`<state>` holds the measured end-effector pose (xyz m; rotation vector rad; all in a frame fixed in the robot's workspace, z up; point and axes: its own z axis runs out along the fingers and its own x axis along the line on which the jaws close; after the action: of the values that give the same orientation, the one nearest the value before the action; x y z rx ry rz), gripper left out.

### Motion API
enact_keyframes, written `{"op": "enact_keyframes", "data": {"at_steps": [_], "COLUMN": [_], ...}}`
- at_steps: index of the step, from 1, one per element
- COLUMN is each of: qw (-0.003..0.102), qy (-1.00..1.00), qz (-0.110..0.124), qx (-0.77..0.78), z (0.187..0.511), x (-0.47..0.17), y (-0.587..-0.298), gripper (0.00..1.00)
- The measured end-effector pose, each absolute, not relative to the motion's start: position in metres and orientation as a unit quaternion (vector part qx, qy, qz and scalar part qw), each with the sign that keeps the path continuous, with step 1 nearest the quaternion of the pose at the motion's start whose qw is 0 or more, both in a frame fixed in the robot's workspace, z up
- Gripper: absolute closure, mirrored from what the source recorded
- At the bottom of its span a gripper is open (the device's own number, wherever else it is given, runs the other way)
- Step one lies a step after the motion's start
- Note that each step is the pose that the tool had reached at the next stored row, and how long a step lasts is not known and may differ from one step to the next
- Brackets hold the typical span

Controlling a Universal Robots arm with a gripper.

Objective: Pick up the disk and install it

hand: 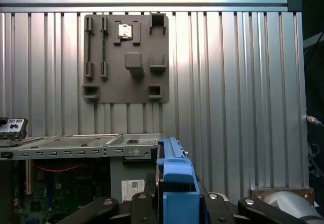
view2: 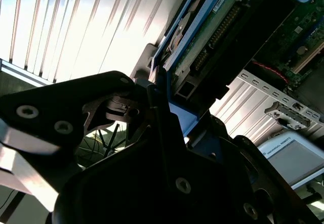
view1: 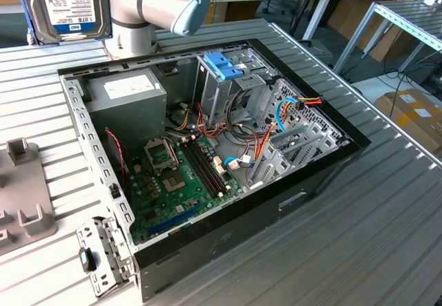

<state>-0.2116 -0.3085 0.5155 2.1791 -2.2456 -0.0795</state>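
The disk, a dark hard drive in a blue frame, hangs upright at the exterior view's far left, above the ribbed metal table. The gripper has its fingers clamped on the frame's sides (plain in the first wrist view). An open computer case lies to the disk's right; a grey parts tray sits near left.

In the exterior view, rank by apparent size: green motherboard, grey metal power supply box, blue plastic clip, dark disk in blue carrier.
1. green motherboard
2. grey metal power supply box
3. blue plastic clip
Unranked: dark disk in blue carrier, cropped and seemingly nearer the camera.
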Motion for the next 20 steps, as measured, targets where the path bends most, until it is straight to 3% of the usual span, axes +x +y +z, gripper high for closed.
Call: {"op": "enact_keyframes", "data": {"at_steps": [20], "qw": [0.006], "qy": [-0.717], "qz": [-0.025], "qx": [0.696], "z": [0.515], "x": [-0.185], "y": [-0.309], "gripper": [0.63]}}
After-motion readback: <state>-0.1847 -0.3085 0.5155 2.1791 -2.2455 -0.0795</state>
